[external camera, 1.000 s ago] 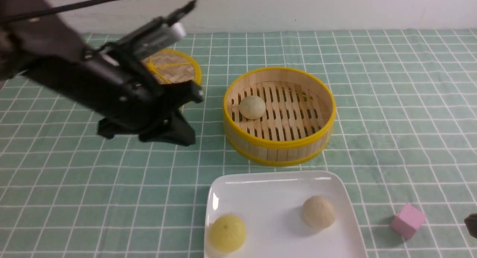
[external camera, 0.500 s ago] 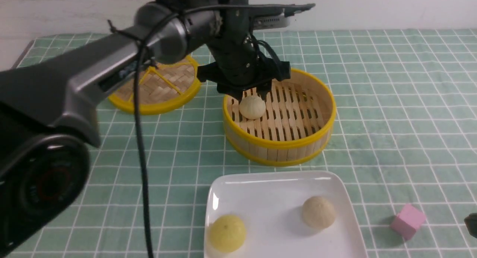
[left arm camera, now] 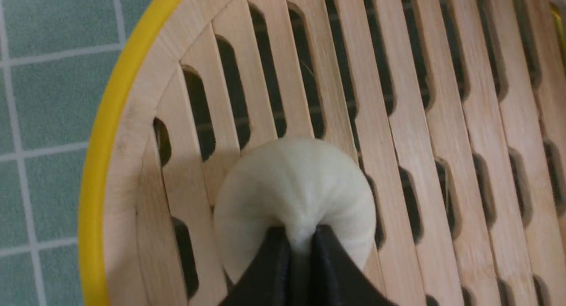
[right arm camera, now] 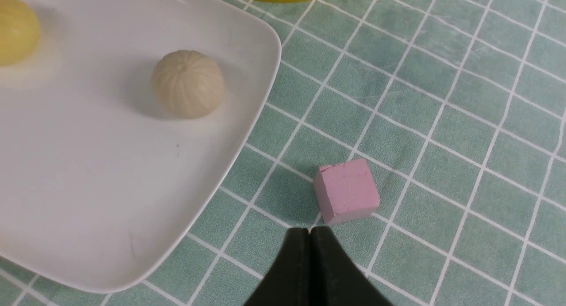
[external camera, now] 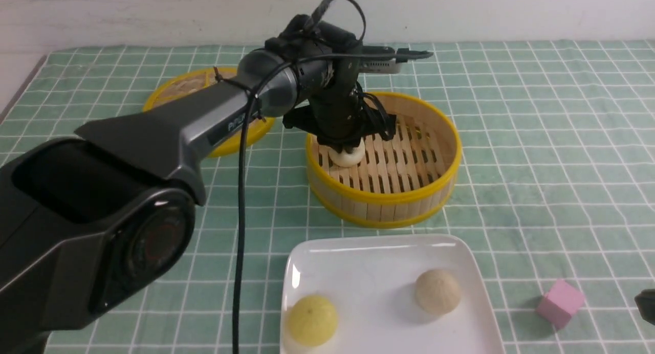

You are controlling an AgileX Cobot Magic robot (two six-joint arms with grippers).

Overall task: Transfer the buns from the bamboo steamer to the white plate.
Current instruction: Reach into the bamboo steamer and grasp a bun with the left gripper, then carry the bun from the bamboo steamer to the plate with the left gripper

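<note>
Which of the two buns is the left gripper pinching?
The bun in the bamboo steamer: the left gripper pinches its top. The other bun lies free on the white plate.

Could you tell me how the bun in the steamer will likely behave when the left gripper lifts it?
The bun looks soft: the fingers pinch only its puckered top, so it may stretch or slip out. Being round, it would probably roll across the slatted bamboo steamer if dropped.

Bun (right arm camera: 188, 84) on white plate (right arm camera: 88, 186), pink cube (right arm camera: 347, 191) nearby
</note>
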